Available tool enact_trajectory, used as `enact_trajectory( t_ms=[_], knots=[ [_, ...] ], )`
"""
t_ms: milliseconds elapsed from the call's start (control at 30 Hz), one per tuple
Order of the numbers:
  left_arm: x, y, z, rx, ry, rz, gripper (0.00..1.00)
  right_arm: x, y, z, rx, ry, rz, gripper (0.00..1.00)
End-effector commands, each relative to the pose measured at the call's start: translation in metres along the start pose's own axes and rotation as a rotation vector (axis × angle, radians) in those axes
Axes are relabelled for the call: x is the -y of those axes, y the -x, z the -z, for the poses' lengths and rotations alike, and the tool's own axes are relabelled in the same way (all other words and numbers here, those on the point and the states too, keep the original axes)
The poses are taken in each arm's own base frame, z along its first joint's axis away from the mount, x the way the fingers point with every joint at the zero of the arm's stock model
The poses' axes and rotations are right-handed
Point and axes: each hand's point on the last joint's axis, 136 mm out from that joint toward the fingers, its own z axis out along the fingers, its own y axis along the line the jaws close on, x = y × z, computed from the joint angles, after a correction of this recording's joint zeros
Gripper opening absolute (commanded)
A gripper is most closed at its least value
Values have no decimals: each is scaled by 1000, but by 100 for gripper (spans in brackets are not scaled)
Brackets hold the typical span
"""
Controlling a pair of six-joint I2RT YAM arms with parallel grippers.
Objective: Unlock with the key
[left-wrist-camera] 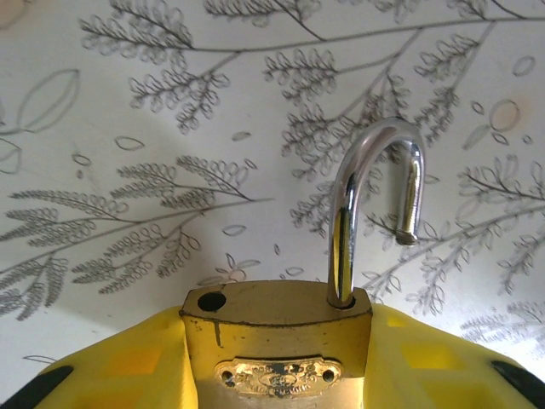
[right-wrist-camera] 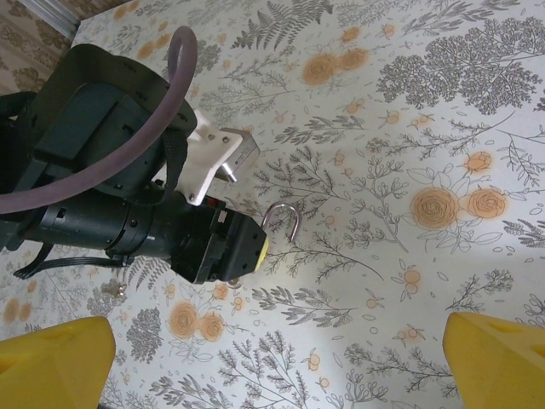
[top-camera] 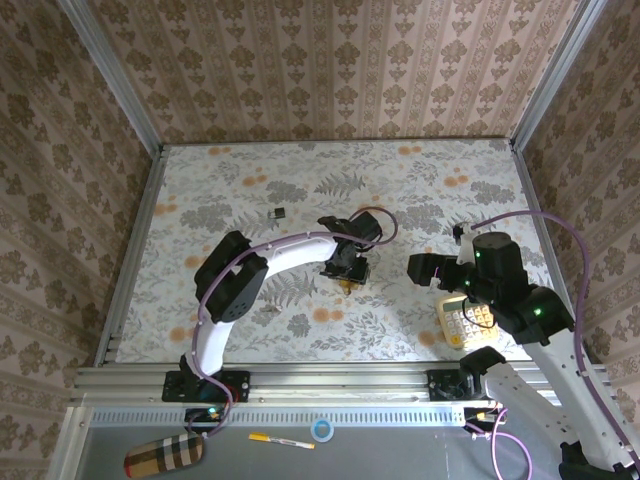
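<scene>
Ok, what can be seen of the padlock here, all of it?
The padlock has a brass-looking body with a small embossed plate on its face. Its shiny silver shackle stands open: one leg sits in the body, the free end is turned away from its empty hole. The left pincer clamps the body between yellow fingers.

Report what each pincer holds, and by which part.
Left pincer grips the padlock by its brass body, shackle open and free. Right pincer stands open, holding nothing.
</scene>
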Motion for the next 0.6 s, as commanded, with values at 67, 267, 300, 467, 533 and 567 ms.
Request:
enact_trajectory(
  t_ms=[67,267,300,467,533,567],
  knots=[
    [-20,0,-1,-8,118,60,0,3,-5,0,-1,0,0,100],
    [-25,0,-6,-6,121,132,0,3,-9,-2,-13,5,-5,100],
    [-24,0,-7,-6,114,140,0,3,-10,-2,-16,5,-7,100],
    [-22,4,-8,-3,80,187,0,5,-13,-2,-15,2,-12,100],
    [-21,5,-9,-5,63,200,0,6,-15,-2,-20,0,-15,100],
    [-21,5,-10,-4,61,203,0,7,-15,-2,-21,-1,-16,100]
  ],
)
